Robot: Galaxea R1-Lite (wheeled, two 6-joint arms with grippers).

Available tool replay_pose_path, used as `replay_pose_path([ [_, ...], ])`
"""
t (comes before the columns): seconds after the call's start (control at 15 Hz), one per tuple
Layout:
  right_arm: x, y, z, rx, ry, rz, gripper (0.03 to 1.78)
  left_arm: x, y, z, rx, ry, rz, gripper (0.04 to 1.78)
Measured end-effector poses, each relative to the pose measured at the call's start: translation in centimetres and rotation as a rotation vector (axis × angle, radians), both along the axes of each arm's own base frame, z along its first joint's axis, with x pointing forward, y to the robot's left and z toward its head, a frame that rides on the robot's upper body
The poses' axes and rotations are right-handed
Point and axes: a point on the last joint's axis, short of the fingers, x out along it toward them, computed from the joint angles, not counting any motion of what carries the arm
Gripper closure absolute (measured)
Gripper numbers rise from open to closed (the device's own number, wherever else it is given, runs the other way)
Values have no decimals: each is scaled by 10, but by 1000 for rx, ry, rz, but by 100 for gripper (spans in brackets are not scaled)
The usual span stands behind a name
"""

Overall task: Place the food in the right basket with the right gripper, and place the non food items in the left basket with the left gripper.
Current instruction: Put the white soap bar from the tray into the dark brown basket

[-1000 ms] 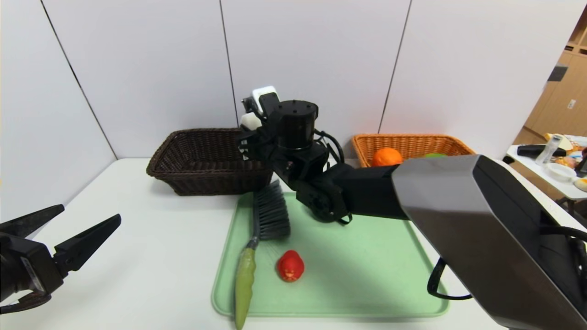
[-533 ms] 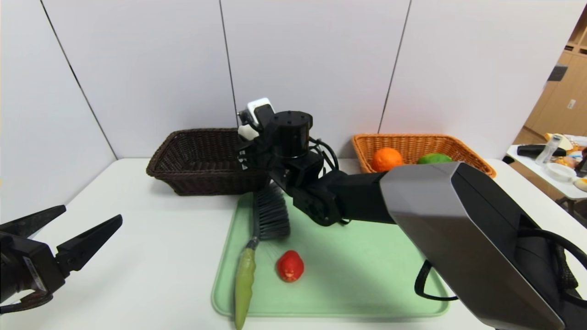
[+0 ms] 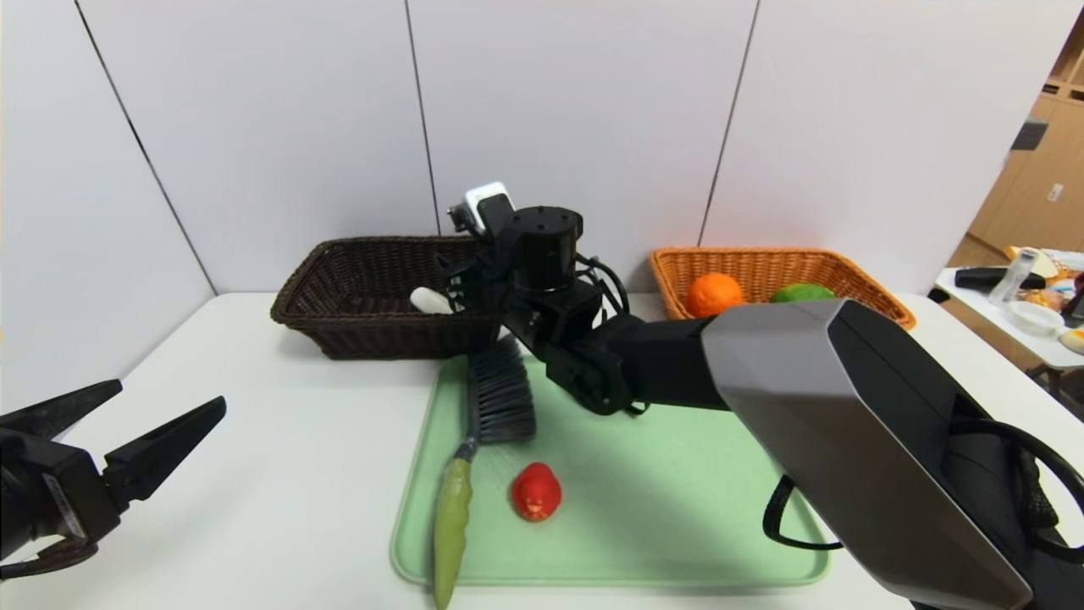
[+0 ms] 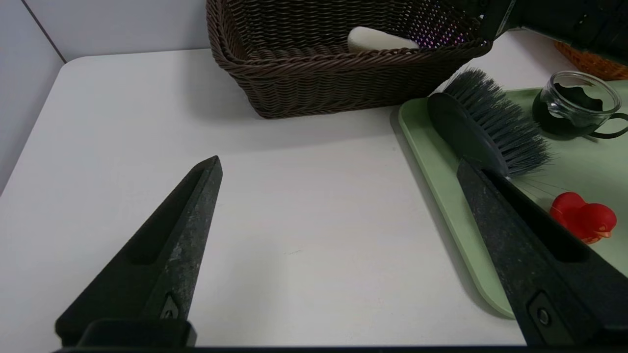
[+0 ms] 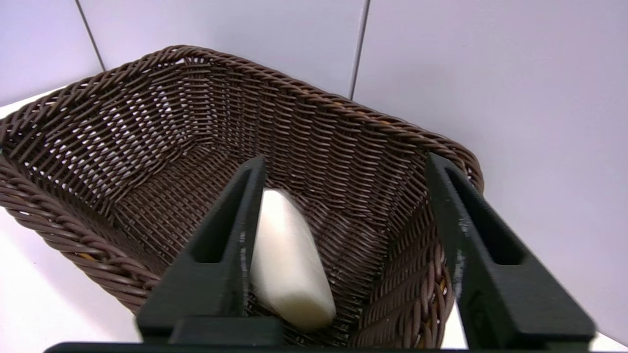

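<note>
— Where is your white bar (image 5: 289, 260)?
— Down in the dark brown basket (image 5: 147, 122), below your right claw (image 5: 343, 191), whose fingers are spread wide apart.
— Your left claw (image 4: 338, 206)?
— Wide open too, over the table (image 4: 294, 206).

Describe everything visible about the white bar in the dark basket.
The white rounded bar is a smooth, matte, off-white oblong with soft rounded ends and no markings showing. It lies inside the left basket, toward the end nearest the tray, resting on the dark woven floor. The right gripper hangs open above it, fingers spread to either side and gripping nothing. In the left wrist view only its top shows above the basket's rim.
</note>
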Motion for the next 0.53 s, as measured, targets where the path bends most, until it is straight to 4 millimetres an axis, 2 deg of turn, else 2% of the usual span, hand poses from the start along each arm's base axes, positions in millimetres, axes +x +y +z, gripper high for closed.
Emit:
replay_pose_path([
  [0.27,2,-7,12,9,-35,-12,43,0,0,0,2,-1,0,13],
  [0.53,0,-24,46,51,-115,-42,30,0,0,0,0,-1,1,13],
])
